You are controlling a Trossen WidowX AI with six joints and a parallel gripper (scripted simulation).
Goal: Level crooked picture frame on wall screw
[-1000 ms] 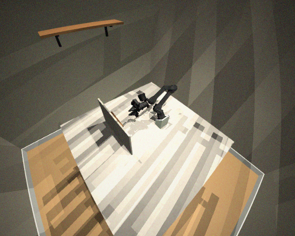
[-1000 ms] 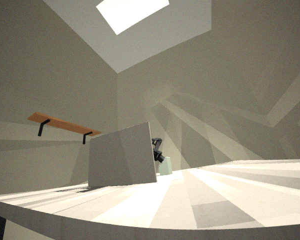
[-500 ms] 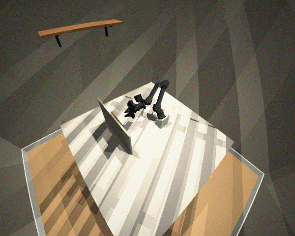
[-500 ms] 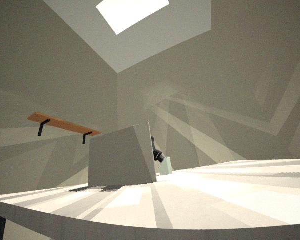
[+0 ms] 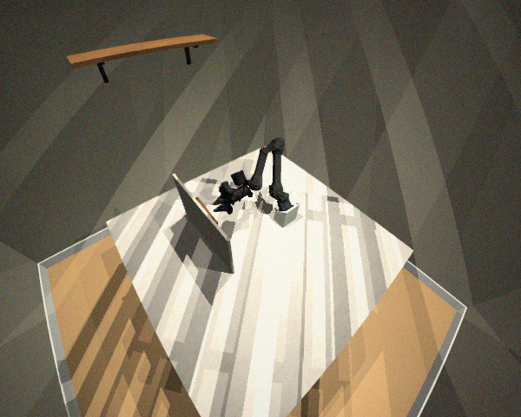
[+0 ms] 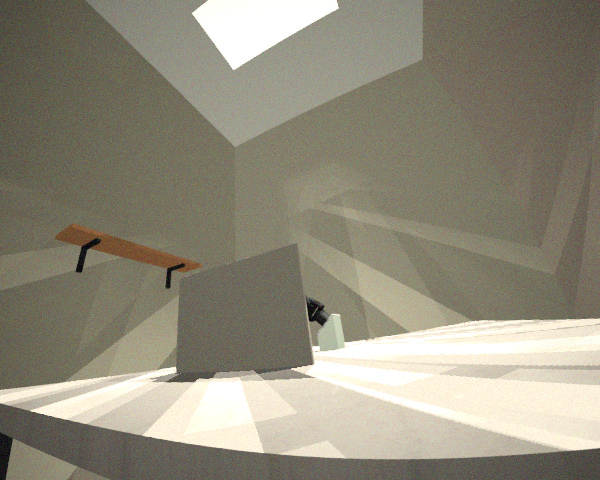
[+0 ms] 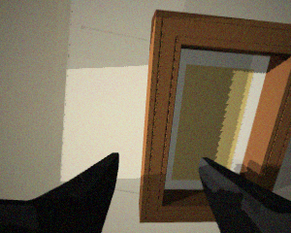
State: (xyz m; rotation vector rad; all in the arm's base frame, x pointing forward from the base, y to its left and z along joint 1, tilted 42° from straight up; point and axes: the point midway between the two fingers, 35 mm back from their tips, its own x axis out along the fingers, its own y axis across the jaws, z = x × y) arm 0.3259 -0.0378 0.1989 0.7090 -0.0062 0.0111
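Note:
The brown picture frame (image 5: 207, 211) (image 7: 160, 97) hangs on the near face of the upright grey wall panel (image 5: 204, 235) (image 6: 243, 315) (image 7: 104, 116). The wrist view shows it large, with an olive and yellow picture inside a pale border. It looks slanted there, but that view is turned, so its true tilt cannot be told. My gripper (image 5: 215, 207) (image 7: 159, 161) is open and empty, in front of the panel. In the wrist view the left finger is left of the frame and the right finger overlaps its lower part. The screw and notched strip are hidden; the panel hides the frame in the exterior view.
The arm stands on a pale green block (image 5: 286, 217) (image 6: 331, 333) on the striped-lit table top (image 5: 269, 314) (image 6: 393, 428). A wooden shelf (image 5: 139, 48) (image 6: 135, 251) on black brackets is on the room wall beyond. Shadows and bright bands cross the table and panel.

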